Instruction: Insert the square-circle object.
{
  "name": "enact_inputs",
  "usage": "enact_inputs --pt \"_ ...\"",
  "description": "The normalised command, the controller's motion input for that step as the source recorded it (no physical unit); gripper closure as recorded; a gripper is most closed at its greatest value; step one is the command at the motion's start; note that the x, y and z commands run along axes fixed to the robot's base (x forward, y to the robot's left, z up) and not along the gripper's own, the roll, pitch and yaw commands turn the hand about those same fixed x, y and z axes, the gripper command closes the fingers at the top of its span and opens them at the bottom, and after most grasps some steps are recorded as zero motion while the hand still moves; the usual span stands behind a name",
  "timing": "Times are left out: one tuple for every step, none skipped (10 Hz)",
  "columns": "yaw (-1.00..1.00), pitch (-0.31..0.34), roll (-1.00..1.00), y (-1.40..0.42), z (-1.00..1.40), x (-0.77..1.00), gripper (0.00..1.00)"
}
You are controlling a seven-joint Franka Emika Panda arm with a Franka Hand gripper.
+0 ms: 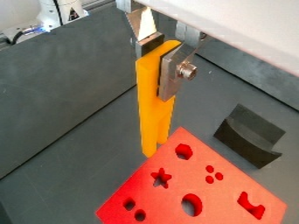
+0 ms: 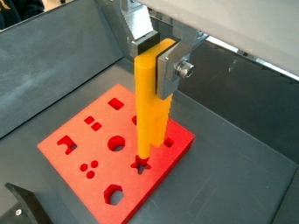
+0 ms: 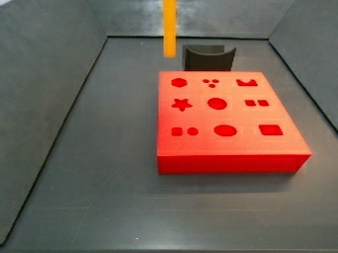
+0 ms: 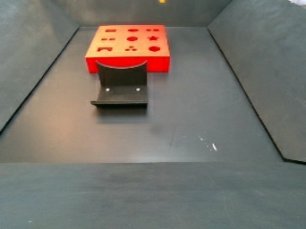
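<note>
My gripper [image 1: 162, 59] is shut on the top of the square-circle object [image 1: 155, 114], a long orange-yellow bar that hangs upright. Both wrist views show this grip [image 2: 159, 59] and the bar [image 2: 149, 122]. The red block with shaped holes [image 2: 105, 144] lies on the floor below. The bar's lower end is well above the block, near its star-hole side. In a side view only the bar [image 3: 169, 28] shows, high over the far left edge of the block [image 3: 224, 119]; the gripper is out of frame.
A dark grey curved holder [image 3: 208, 55] stands just beyond the block and also shows in a side view [image 4: 121, 85] and a wrist view [image 1: 247, 133]. Grey walls enclose the floor [image 4: 180, 134].
</note>
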Motion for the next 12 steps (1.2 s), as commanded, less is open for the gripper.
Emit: enact_inputs --pt "-0.62 0.0 -0.16 -0.11 -0.08 0.36 1.0" --pt "-0.81 -0.111 -0.2 -0.1 0.0 0.11 1.0" --pt "-0.89 -0.17 -0.18 -0.09 -0.05 0.0 1.0" --pt "-0.94 -0.197 -0.19 -0.06 -0.06 0.0 1.0" --pt "-0.98 -0.171 -0.16 -0.03 -0.06 0.0 1.0" --pt "-0.99 -0.166 -0.16 -0.03 -0.06 0.0 1.0" --pt "-0.97 -0.184 -0.14 -0.03 -0.13 0.0 1.0" --pt "-0.92 -0.211 -0.05 -0.13 -0.32 0.01 1.0" --pt "-0.91 -0.153 0.0 -0.23 -0.35 0.01 1.0" --pt "-0.94 -0.066 0.0 -0.25 -0.35 0.03 1.0" --pt "-0.94 -0.014 0.01 -0.26 -0.29 0.03 1.0" --pt "-0.85 0.037 0.02 -0.28 -0.26 0.0 1.0"
